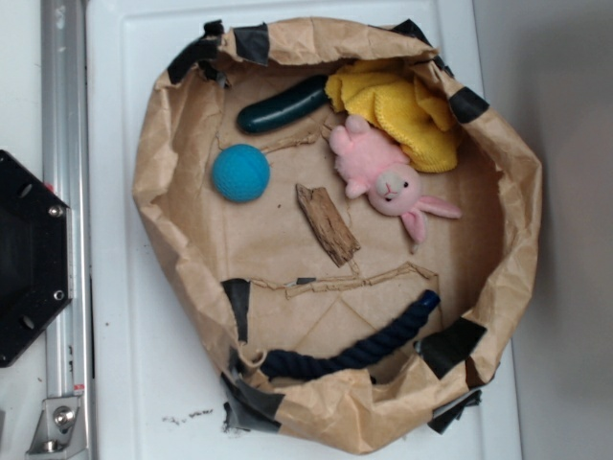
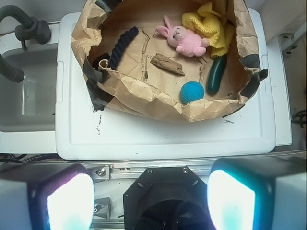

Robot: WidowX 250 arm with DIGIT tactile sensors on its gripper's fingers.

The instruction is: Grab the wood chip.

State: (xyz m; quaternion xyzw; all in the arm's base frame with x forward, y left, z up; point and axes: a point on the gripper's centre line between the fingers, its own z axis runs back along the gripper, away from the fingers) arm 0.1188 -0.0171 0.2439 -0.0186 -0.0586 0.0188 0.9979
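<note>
A rolled-down brown paper bag (image 1: 153, 182), patched with black tape at the rim, sits on a white tray (image 1: 124, 383) and serves as a shallow nest holding 6 things. The wood chip (image 1: 328, 224) lies flat near the middle of the bag's floor, tilted on a diagonal and touching nothing else. Just beside it, toward the rim, a pink plush bunny (image 1: 383, 174) rests partly against a crumpled yellow cloth (image 1: 407, 110). A dark green cucumber-shaped toy (image 1: 283, 105) lies next to the cloth, and a blue ball (image 1: 240, 172) sits on its own near the chip. A dark blue rope (image 1: 359, 345) curves along the opposite wall of the bag, past a torn strip of brown paper (image 1: 354, 281).

From the wrist view, the gripper (image 2: 151, 196) hangs well back from the bag, above the tray's near edge, its 2 fingers (image 2: 67, 199) spread wide apart and holding nothing.
</note>
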